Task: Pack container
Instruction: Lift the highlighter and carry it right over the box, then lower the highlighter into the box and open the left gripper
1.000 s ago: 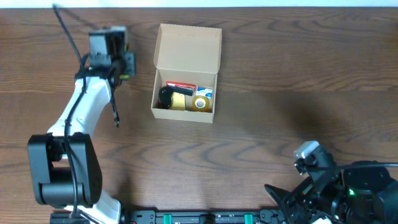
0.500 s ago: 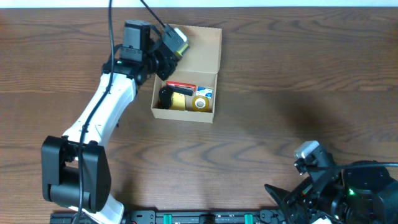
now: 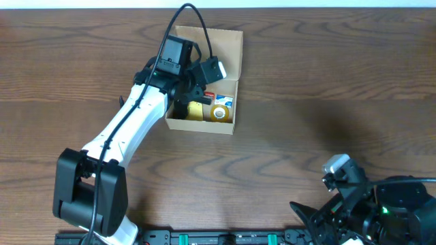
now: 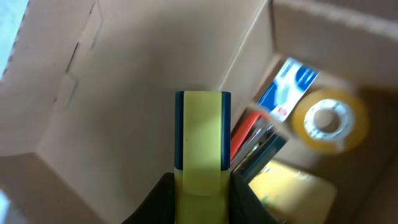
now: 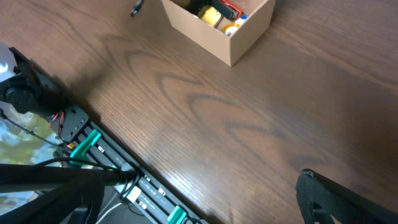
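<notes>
1. Cardboard container (image 3: 201, 125) sits open on the table (image 3: 320, 88), left of centre and toward the far edge, its flap lid (image 3: 221, 47) folded back on the far side
2. Left tool (image 4: 201, 190) hangs over the opening, clamped on a flat yellow item (image 4: 201, 134) with dark blue edges
3. Inside the container lie a yellow tape roll (image 4: 329, 121), a blue and white packet (image 4: 289, 87) and a red item (image 4: 249, 127)
4. Right tool (image 3: 317, 218) is at the table's near right edge, well apart from the container; its fingers are wide apart
</notes>
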`<action>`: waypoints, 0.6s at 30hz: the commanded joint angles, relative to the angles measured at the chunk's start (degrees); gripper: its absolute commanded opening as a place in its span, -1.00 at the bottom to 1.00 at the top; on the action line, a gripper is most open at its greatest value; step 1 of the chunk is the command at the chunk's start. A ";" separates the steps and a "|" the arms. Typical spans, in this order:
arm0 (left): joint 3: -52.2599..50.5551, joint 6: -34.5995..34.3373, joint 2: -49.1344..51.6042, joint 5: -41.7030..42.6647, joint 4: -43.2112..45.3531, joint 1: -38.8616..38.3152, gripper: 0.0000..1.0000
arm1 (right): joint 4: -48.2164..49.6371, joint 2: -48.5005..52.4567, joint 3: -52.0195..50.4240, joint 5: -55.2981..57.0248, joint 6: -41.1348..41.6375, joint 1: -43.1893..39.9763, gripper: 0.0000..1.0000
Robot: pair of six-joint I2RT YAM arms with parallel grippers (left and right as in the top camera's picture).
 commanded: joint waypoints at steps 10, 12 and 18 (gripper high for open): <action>0.94 8.94 -0.35 0.92 -3.06 0.04 -0.89 | -0.02 0.02 0.04 -0.44 0.35 0.02 0.98; 0.94 9.70 0.13 1.79 -3.10 -0.02 -0.89 | -0.02 0.02 0.04 -0.44 0.35 0.02 0.99; 0.94 15.61 1.33 5.75 -2.82 -0.24 -0.89 | -0.02 0.02 0.04 -0.44 0.35 0.02 0.98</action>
